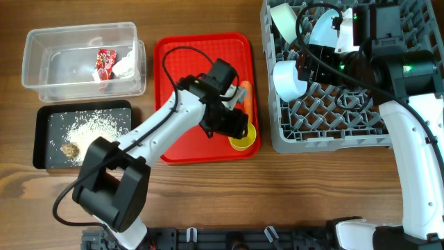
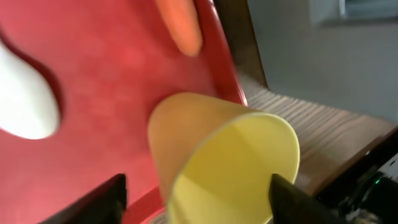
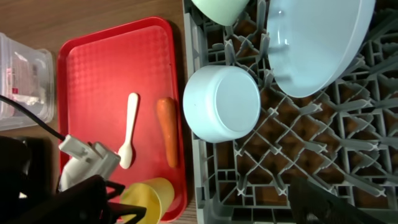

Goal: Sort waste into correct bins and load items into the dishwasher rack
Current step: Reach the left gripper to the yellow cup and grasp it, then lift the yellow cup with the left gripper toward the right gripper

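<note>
Straddling the smooth yellow cup point(image 2: 217, 155), standing upright in the near right corner of the red tray point(image 1: 187, 83), the left gripper point(image 2: 199, 186) has its jaws apart across the tapered wall, nothing clamped yet; right of the tray, the right gripper point(image 3: 202, 199) hangs wide and empty above the pegged grey rack point(image 1: 326, 132).

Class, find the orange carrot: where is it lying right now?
In the right wrist view the carrot lies on the red tray beside its right rim, between the white spoon and the grey rack.
</note>
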`<control>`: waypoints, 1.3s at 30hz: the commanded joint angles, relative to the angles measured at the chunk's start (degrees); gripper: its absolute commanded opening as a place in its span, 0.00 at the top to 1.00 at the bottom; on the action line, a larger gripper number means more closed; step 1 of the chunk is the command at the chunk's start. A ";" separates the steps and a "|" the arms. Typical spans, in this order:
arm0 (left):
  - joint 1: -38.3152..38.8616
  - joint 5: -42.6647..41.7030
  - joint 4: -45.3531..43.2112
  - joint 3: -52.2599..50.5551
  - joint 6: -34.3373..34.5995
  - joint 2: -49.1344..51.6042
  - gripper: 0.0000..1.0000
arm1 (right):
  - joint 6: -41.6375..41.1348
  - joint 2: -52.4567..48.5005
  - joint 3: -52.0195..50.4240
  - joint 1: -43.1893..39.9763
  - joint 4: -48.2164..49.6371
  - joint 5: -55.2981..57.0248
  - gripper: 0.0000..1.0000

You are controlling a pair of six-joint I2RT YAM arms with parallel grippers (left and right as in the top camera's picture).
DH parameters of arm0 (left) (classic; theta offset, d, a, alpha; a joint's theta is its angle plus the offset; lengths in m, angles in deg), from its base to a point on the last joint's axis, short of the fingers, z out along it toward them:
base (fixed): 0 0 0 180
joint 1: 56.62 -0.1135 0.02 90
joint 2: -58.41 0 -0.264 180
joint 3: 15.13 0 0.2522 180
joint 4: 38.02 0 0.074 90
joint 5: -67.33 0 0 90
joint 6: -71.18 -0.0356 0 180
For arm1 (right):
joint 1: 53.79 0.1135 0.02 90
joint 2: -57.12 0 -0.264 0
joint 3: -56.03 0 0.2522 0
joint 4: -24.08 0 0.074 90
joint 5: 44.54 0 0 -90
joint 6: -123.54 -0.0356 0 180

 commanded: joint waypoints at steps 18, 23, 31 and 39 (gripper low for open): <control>0.39 6.86 0.57 -0.66 2.36 0.39 0.77 | 1.16 0.04 0.17 0.07 -0.35 1.22 0.04; 0.39 9.01 -1.25 -2.38 5.14 0.39 0.82 | 1.16 0.04 0.17 0.07 -0.33 1.22 0.04; 0.39 9.07 -2.67 -2.45 6.62 0.39 0.96 | 0.74 0.04 0.17 0.07 -0.20 1.22 0.04; -4.17 -0.70 -1.97 -0.61 10.67 -2.01 0.96 | 2.38 0.04 0.17 0.07 0.94 -3.82 0.04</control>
